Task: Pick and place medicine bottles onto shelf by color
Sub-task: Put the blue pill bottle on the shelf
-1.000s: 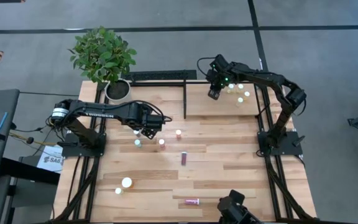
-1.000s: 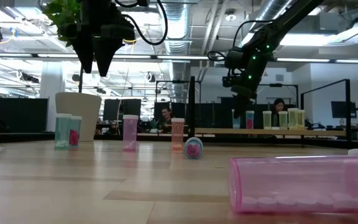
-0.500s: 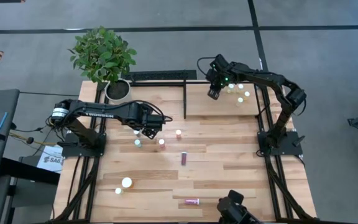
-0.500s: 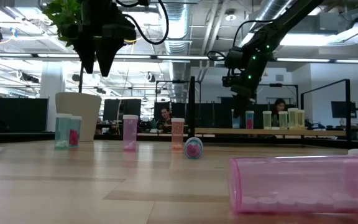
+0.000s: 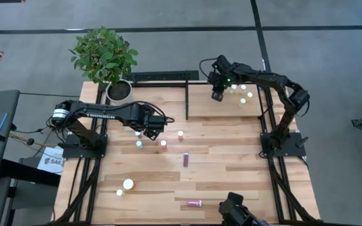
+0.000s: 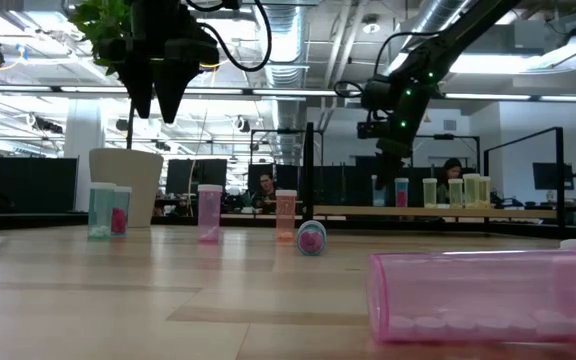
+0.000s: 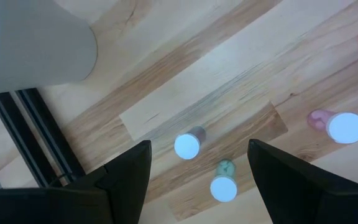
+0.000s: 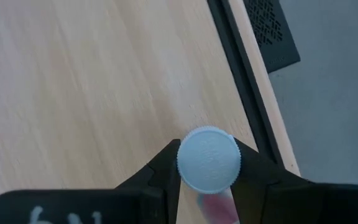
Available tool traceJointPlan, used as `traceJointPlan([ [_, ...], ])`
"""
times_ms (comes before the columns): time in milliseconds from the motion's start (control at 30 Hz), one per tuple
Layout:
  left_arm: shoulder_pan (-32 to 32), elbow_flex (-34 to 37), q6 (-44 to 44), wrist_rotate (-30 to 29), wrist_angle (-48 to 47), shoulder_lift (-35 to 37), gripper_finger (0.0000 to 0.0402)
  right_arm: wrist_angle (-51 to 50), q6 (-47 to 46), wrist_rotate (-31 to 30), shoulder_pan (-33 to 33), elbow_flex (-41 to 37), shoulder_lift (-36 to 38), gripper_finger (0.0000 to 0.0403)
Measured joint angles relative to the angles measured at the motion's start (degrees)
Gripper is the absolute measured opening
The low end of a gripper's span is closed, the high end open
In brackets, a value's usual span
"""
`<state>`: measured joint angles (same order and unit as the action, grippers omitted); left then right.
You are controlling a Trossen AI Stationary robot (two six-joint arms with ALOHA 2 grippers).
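A grey floor [image 5: 36, 25] crossed by dark seams surrounds the plank counter [image 5: 231, 169]. Beyond the counter's far edge lies an open office: exposed ceiling ducts [image 6: 298, 40], long strip lights [image 6: 48, 90], dark partitions [image 6: 18, 185], and a seated person [image 6: 265, 185] at a desk.

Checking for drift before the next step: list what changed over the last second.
The right gripper, shut on a white-capped blue bottle, edged slightly toward the back edge of the shelf. The left gripper stayed open above the table's bottles; the dark arm at the front edge shifted slightly.
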<state>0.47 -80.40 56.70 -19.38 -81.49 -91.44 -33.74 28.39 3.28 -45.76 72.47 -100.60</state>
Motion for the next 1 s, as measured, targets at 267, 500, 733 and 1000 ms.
traceJointPlan([
  [267,0.02,0.0,-0.06,0.0,0.0,0.0,0.0254,0.17,2.03,0.29,0.1,0.0,0.0,0.0128],
  [500,0.02,0.0,-0.04,0.0,0.0,0.0,0.0254,0.2,3.59,2.05,0.11,0.0,0.0,0.0128],
  [733,0.01,0.0,-0.02,0.02,0.03,0.0,0.0254,0.4,5.33,2.76,0.11,0.0,0.0,0.0128],
  [1000,0.02,0.0,0.0,0.04,0.24,0.0,0.0254,0.44,8.13,2.94,0.11,0.0,0.0,0.0128],
])
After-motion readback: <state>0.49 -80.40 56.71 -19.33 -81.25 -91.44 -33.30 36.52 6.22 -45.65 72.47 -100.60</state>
